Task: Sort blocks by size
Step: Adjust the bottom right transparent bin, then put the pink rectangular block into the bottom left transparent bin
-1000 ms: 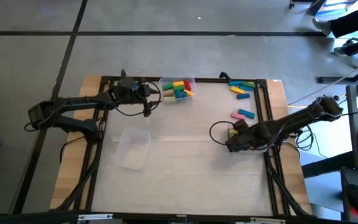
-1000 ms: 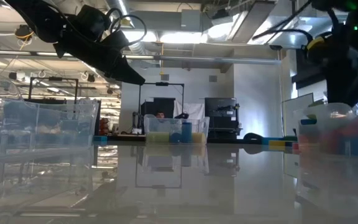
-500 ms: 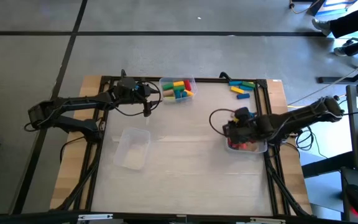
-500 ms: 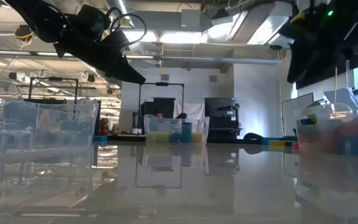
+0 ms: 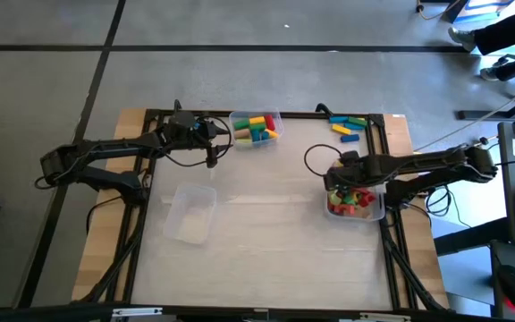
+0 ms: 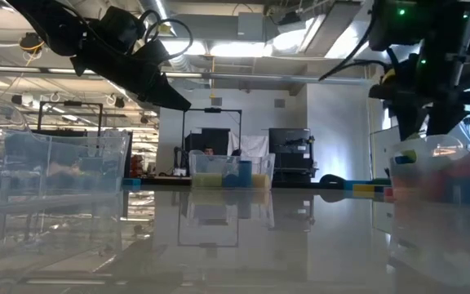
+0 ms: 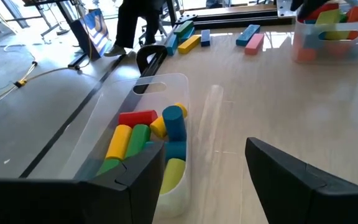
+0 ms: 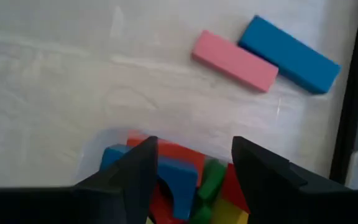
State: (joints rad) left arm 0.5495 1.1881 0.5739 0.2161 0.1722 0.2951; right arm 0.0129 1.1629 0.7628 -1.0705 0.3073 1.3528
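Several blocks in red, blue, green and yellow fill a clear bin (image 5: 356,202) at the table's right. My right gripper (image 8: 194,167) hangs open over that bin's far edge, pointing steeply down, with nothing between its fingers. Just beyond it a pink bar (image 8: 234,61) and a blue bar (image 8: 289,55) lie flat on the table. More bars (image 5: 348,126) lie at the far right. A second clear bin (image 5: 256,128) at the far middle holds coloured cylinders (image 7: 145,134). My left gripper (image 7: 207,186) waits open beside it, above the table.
An empty clear bin (image 5: 190,213) stands at the near left. A dark frame rail (image 5: 384,148) runs along the table's right side, close to the loose bars. Bare tabletop (image 5: 275,224) lies between the bins. A person's legs (image 7: 135,22) show beyond the table's edge.
My right gripper has swung from over the right-hand bin toward the table's far edge and the pink and blue bars, rolling as it went. The bin of blocks, covered by the arm before, now shows in the high view. The blocks have stayed put.
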